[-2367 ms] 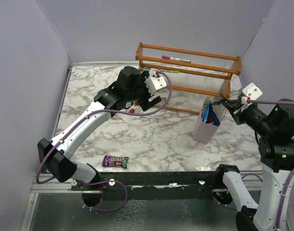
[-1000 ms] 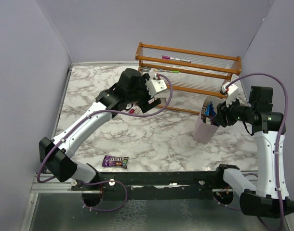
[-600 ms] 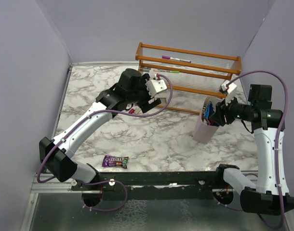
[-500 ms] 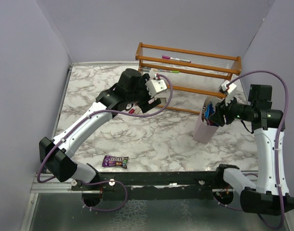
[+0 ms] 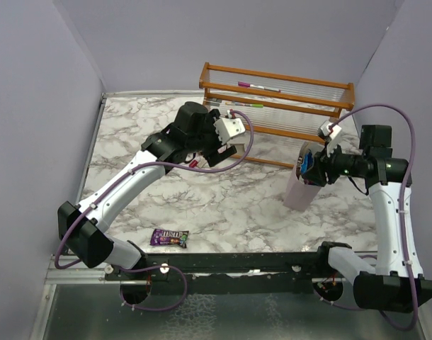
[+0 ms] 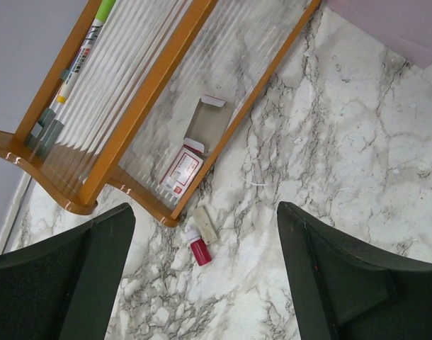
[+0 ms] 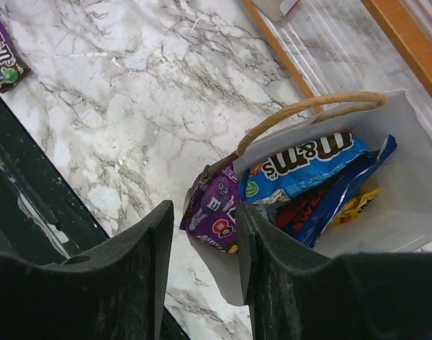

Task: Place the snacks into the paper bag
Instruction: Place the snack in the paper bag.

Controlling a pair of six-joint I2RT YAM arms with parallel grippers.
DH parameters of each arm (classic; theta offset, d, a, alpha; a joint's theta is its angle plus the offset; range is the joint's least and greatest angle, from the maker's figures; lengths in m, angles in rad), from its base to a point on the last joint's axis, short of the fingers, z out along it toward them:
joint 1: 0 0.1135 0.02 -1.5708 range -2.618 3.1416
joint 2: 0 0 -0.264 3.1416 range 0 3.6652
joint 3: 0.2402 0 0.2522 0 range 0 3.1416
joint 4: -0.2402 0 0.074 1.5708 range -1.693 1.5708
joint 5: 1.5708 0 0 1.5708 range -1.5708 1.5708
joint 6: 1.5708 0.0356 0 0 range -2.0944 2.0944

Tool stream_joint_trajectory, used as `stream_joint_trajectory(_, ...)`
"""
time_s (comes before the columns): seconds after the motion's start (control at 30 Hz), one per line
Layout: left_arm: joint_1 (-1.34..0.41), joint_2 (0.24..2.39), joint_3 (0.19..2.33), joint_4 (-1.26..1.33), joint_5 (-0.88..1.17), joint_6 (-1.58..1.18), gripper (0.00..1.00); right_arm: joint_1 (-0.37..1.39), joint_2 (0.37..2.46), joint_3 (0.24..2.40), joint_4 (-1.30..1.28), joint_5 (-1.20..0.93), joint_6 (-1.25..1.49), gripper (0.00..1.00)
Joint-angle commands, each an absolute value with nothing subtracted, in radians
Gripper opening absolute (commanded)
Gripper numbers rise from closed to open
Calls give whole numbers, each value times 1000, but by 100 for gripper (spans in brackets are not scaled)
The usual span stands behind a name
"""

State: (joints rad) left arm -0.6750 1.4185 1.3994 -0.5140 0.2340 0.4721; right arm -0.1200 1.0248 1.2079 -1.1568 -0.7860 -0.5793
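The paper bag (image 5: 299, 190) stands on the table (image 5: 230, 205). Several snacks (image 7: 308, 164) lie inside it, with one corner packet (image 7: 214, 218) at its rim, beneath my right claw (image 7: 204, 209). The rack (image 5: 273, 95) stands just behind the bag and runs off to its left. A loose packet (image 5: 169, 237) lies well to the bag's front left. A small cylinder (image 6: 200, 250) lies far left of the bag, under my left claw (image 6: 205, 207).

loose purple snack (image 7: 5, 57): cut by left edge | paper bag (image 6: 393, 21): cut by right edge
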Motion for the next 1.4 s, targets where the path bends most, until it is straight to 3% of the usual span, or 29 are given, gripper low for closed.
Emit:
stream_joint_trajectory(0.0,-673,1396,1384,-484,193,486,85,-126,1033,1177,-1125,-822,-602,40)
stream_joint_trajectory(0.17,-673,1391,1378,-479,176,487,85,-124,1036,1149,-1117,-791,-600,33)
stream_joint_trajectory(0.4,-673,1397,1366,-475,167,491,85,-124,1029,1134,-1089,-718,-588,13)
stream_joint_trajectory(0.63,-673,1397,1359,-470,156,492,85,-124,1037,1123,-1073,-649,-569,3)
stream_joint_trajectory(0.83,-673,1400,1368,-476,152,489,85,-124,1020,1154,-1049,-513,-513,1)
stream_joint_trajectory(1.37,-673,1405,1338,-497,108,528,85,-123,1026,1131,-1064,-473,-499,2)
